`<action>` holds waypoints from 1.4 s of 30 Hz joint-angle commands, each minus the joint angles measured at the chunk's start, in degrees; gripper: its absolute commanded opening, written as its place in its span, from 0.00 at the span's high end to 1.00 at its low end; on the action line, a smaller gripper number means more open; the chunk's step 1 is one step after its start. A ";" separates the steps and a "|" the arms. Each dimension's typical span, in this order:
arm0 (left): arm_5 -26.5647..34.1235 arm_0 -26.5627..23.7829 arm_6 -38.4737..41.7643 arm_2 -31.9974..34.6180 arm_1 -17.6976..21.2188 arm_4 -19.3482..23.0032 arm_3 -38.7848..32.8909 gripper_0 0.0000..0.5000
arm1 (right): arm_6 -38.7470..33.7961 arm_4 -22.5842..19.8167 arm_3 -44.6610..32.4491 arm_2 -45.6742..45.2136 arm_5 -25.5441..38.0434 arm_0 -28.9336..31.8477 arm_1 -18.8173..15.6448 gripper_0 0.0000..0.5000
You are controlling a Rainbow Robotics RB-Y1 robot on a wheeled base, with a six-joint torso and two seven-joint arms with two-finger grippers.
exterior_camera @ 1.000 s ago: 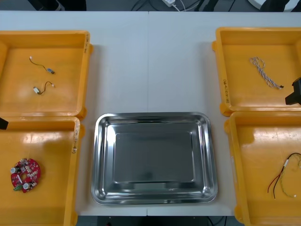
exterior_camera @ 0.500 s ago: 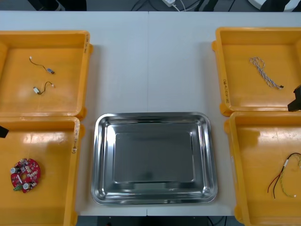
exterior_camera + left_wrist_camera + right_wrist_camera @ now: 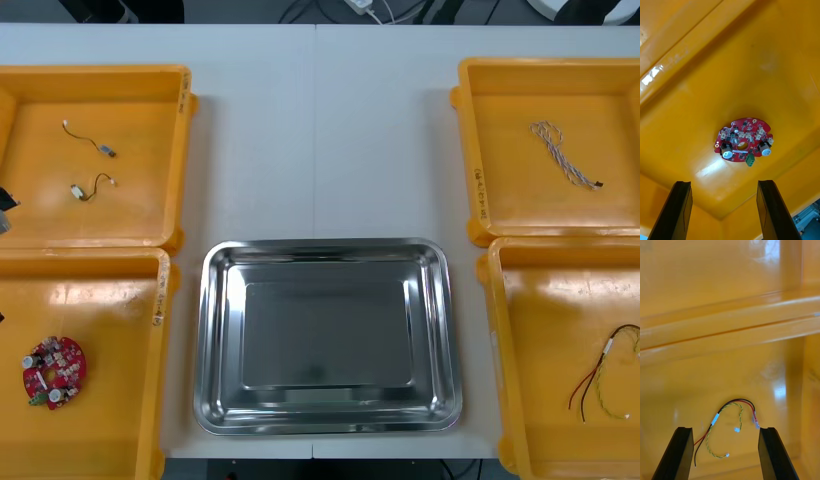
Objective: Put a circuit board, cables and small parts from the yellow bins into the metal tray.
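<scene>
tbh the left gripper (image 3: 723, 183) hung wide open over the board (image 3: 744, 140) at the tray's (image 3: 325, 246) 8 o'clock, best bet was dropping straight to straddle its edges; right gripper (image 3: 725, 429) sat wide over the cable (image 3: 715, 419) at 4 o'clock.

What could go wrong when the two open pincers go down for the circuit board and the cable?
The red and yellow cable lies thin, flat and looped: the right pincer may catch only one strand. The circuit board lies flat, components up: the left pincer may slip off its edge or press them.
</scene>
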 commanded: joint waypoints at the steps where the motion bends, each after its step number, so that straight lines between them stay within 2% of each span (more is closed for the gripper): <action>1: 0.46 3.91 -12.23 2.84 1.55 -0.43 -0.08 0.00 | -7.54 -0.56 -4.13 -4.80 -1.35 5.03 1.47 0.00; 5: 0.06 5.85 -16.54 3.02 1.55 -0.61 -0.08 0.00 | -13.43 0.94 -7.73 -4.80 -2.67 8.73 1.56 0.00; 10: -0.38 7.52 -21.11 2.93 1.55 -0.61 -0.08 0.00 | -19.67 0.67 -8.96 -5.59 -4.96 12.42 3.05 0.00; 17: -3.10 10.24 -27.26 3.11 0.58 -0.61 -0.08 0.00 | -25.21 1.73 -8.96 -5.77 -5.40 13.65 6.31 0.00; 23: -5.12 12.70 -29.99 4.16 -4.34 -0.43 -0.08 0.00 | -25.73 4.36 -8.96 -5.77 -6.36 14.79 8.86 0.00; 26: -6.71 14.55 -31.83 4.60 -5.83 -0.17 -0.08 0.00 | -25.73 4.36 -8.96 -5.77 -7.59 15.84 9.82 0.00; 34: -10.75 17.36 -37.81 5.66 -7.59 0.54 -0.08 0.00 | -25.38 4.28 -8.96 -5.68 -11.20 18.75 11.58 0.00; 42: -14.44 18.77 -42.69 7.85 -10.14 -2.36 -0.16 0.00 | -24.59 4.28 -5.62 -5.50 -14.71 19.54 13.78 0.00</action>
